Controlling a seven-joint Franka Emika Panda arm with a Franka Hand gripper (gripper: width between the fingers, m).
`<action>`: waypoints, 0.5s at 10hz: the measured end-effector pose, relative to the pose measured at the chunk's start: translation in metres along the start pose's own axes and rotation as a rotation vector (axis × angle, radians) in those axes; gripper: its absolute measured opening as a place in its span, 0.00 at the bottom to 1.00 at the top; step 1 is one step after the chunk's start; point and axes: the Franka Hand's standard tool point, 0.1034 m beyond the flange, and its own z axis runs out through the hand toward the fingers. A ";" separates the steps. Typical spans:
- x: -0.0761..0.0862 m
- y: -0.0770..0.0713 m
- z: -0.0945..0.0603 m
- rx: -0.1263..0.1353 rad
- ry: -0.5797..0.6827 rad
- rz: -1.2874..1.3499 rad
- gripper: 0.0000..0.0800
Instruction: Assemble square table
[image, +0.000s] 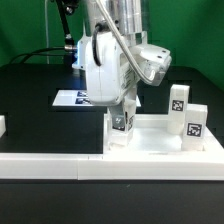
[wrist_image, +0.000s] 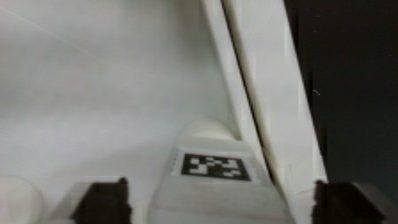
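The white square table top lies on the black table to the exterior view's right of centre. One white tagged leg stands upright in its near corner towards the exterior view's left. My gripper hangs straight over this leg with a finger on each side. In the wrist view the leg sits between the dark fingers, next to the top's raised rim. A thin gap shows on both sides, so the gripper is open around the leg. Two more tagged legs stand at the top's right side in the exterior view.
The long white border rail runs along the front edge. The marker board lies flat behind the arm. A small white piece shows at the exterior view's left edge. A green wall stands behind.
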 end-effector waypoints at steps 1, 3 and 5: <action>0.000 0.000 0.000 0.028 0.013 -0.239 0.75; 0.003 0.005 0.004 0.036 0.023 -0.479 0.80; 0.004 0.005 0.004 0.034 0.028 -0.591 0.81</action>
